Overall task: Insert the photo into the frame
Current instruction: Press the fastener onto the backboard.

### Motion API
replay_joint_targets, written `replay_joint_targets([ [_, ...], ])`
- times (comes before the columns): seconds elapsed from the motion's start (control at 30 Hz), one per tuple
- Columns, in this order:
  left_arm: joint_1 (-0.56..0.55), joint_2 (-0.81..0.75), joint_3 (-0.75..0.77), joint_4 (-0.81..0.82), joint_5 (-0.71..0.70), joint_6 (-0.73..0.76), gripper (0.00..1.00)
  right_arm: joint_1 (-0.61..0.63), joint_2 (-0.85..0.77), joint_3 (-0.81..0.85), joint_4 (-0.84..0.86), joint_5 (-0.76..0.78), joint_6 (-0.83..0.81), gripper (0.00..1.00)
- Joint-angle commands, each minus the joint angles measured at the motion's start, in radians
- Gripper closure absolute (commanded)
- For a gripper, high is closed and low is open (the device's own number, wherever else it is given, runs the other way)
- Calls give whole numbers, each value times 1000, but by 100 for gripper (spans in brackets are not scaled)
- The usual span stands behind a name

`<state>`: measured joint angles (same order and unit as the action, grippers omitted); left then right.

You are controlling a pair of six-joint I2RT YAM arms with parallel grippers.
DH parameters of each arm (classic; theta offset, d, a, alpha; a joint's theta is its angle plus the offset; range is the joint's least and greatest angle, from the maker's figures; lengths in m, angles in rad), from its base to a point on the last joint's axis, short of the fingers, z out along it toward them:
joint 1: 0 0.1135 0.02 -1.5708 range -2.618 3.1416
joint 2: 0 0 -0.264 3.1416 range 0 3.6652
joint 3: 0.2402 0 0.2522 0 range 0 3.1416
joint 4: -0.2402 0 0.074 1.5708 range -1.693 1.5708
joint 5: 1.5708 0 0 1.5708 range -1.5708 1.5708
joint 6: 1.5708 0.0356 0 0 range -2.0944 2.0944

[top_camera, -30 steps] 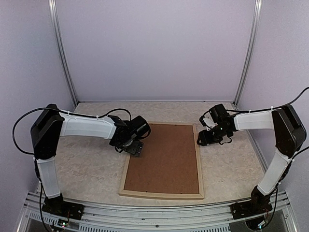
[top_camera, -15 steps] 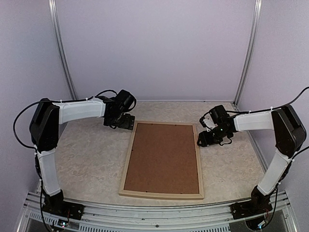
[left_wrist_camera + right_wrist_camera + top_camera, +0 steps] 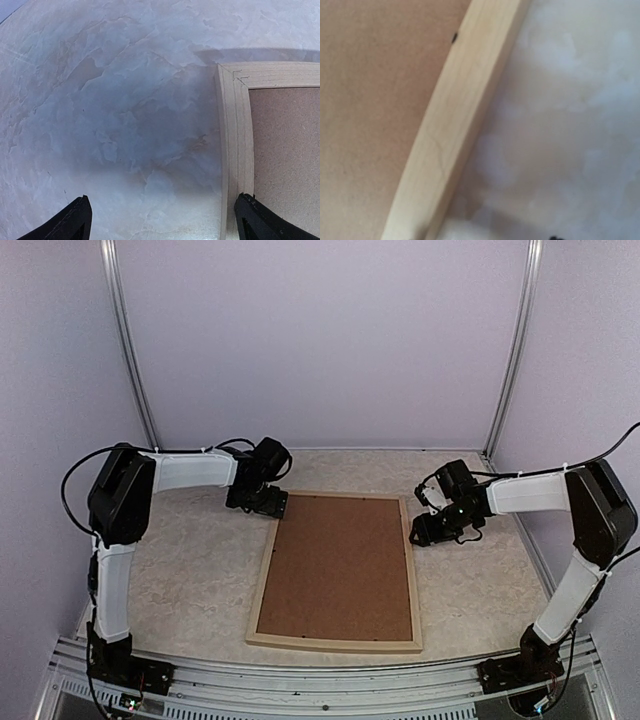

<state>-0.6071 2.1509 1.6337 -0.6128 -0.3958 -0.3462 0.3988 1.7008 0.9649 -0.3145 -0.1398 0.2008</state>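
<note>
The pale wood frame [image 3: 262,586] lies flat mid-table with a brown backing board [image 3: 340,565] inside it. The photo is out of view. My left gripper [image 3: 266,503] hovers at the frame's far-left corner, open wide. In the left wrist view its right finger [image 3: 260,222] is over the frame's rail [image 3: 235,125], while the other is over bare table, and nothing is between them. My right gripper [image 3: 422,529] sits low at the frame's right rail [image 3: 450,135], near the far end. Its fingers barely show in the right wrist view.
The marbled tabletop [image 3: 190,570] is enclosed by lilac walls with metal posts [image 3: 130,360] at the back corners. The arm bases stand on a rail [image 3: 320,695] along the near edge.
My left arm has swung away from over the frame's left side to its far-left corner. The right arm, frame and board have not moved.
</note>
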Motion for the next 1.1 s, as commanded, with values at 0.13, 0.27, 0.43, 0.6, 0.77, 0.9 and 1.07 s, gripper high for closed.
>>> replay_joint_targets([
  [0.13,1,40,22,10,20,14,1,6,-31,-21,18,-2,8,42],
  [0.27,-4,53,21,16,31,19,1,6,-25,-24,23,-3,8,42],
  [0.43,-23,68,24,10,28,18,1,6,-23,-29,27,1,8,42],
  [0.6,-49,74,22,12,22,15,1,6,-17,-28,31,-4,8,42],
  [0.77,-68,91,25,8,14,13,1,6,-23,-27,28,-1,8,42],
  [0.9,-100,114,33,-3,-14,15,2,6,-24,-31,27,3,9,42],
  [1.07,-154,147,47,-23,-48,5,1,6,-19,-27,29,-3,11,42],
])
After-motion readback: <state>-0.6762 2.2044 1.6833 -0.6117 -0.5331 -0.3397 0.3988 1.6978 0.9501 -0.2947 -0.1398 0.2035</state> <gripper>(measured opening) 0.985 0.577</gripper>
